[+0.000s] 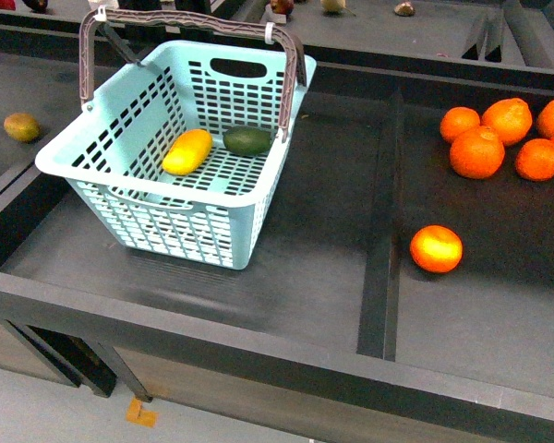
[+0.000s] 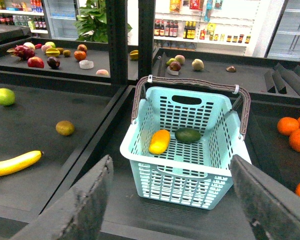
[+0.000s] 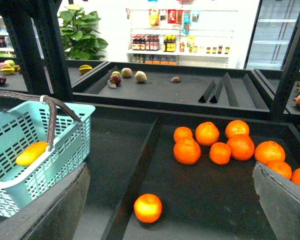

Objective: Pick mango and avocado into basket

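- Front view: the mango (image 1: 186,151) and avocado (image 1: 247,140) both lie in the basket (image 1: 157,220) on the table; neither arm shows. The task looks finished.
- Left wrist view: your left claw (image 2: 172,200) is spread wide, empty.
- Right wrist view: your right claw (image 3: 172,210) likewise gapes empty above the oranges (image 3: 215,142). Just retract.

Yellow mango (image 1: 186,151), dark-green avocado (image 1: 247,140), teal basket (image 1: 180,221)
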